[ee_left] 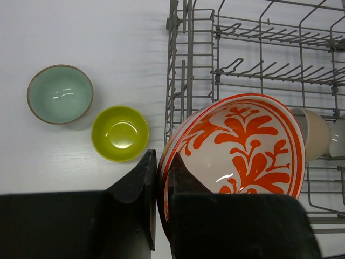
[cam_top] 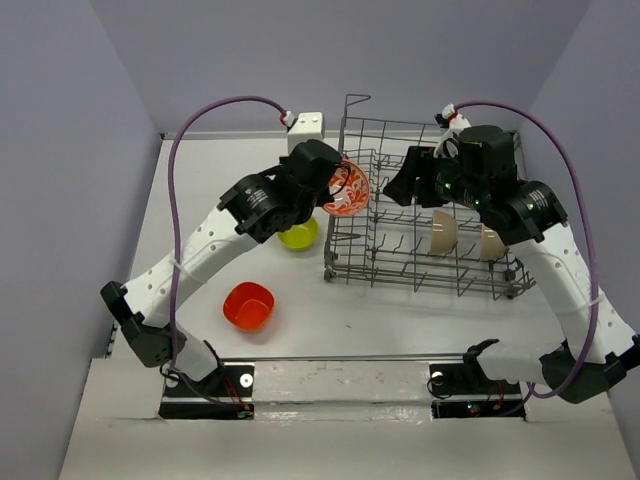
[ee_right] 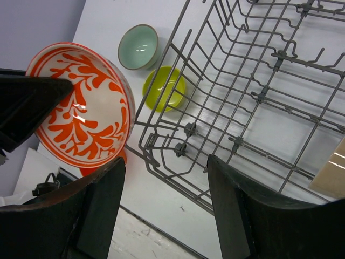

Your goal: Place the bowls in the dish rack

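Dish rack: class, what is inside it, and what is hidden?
Two cream bowls stand on edge in the dish rack, toward its right end. The right arm covers the far right part, so that is unseen.

- lime bowl (cam_top: 298,238): partly hidden beneath the left arm (cam_top: 215,240) in the top view.
- cream bowl (ee_right: 334,170): cut off by the right edge.
- patterned bowl (ee_left: 242,145): bottom hidden behind the left gripper (ee_left: 163,157).

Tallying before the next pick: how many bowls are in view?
6. Two cream bowls stand in the dish rack; the patterned bowl is in the left gripper's jaws; the teal bowl, lime-yellow bowl and orange-red bowl sit on the table. More may be hidden.
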`<act>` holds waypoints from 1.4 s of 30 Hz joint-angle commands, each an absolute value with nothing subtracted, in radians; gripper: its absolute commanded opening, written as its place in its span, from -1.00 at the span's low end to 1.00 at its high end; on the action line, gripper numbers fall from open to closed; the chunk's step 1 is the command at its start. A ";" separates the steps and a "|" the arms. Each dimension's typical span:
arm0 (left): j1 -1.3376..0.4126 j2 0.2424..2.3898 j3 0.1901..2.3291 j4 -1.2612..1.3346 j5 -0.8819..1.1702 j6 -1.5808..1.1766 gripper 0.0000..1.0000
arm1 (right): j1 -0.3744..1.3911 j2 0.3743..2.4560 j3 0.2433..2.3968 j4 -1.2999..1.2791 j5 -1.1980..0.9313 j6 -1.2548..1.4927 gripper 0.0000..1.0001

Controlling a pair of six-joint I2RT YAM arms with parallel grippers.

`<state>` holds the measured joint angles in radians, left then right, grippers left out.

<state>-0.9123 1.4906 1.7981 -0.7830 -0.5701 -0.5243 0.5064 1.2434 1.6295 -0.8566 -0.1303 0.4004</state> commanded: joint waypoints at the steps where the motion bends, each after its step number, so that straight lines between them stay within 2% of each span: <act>1: -0.939 1.499 1.894 -0.753 -0.641 -0.551 -1.00 | 0.517 1.235 1.672 -0.853 -0.127 0.403 0.36; 16: -1.015 1.640 2.054 -0.769 -0.649 -0.541 -1.00 | 0.517 1.267 1.618 -0.810 -0.104 0.400 0.30; 22: -1.034 1.649 2.052 -0.761 -0.652 -0.545 -1.00 | 0.517 1.276 1.597 -0.778 -0.097 0.405 0.12; 25: -1.040 1.649 2.049 -0.750 -0.650 -0.546 -1.00 | 0.517 1.284 1.588 -0.772 -0.094 0.405 0.10; 28: -1.045 1.657 2.051 -0.746 -0.649 -0.546 -1.00 | 0.517 1.281 1.574 -0.756 -0.094 0.410 -0.04; 30: -1.048 1.660 2.049 -0.741 -0.646 -0.546 -1.00 | 0.517 1.278 1.563 -0.747 -0.091 0.410 -0.24; 32: -1.051 1.664 2.051 -0.730 -0.643 -0.546 -1.00 | 0.517 1.278 1.557 -0.744 -0.089 0.410 -0.32; 36: -1.057 1.669 2.052 -0.726 -0.641 -0.543 -1.00 | 0.517 1.272 1.546 -0.732 -0.083 0.411 -0.36; 40: -1.060 1.677 2.052 -0.721 -0.634 -0.545 -1.00 | 0.517 1.270 1.539 -0.724 -0.078 0.416 -0.55; 42: -1.061 1.678 2.052 -0.721 -0.634 -0.546 -1.00 | 0.517 1.266 1.534 -0.716 -0.075 0.419 -0.72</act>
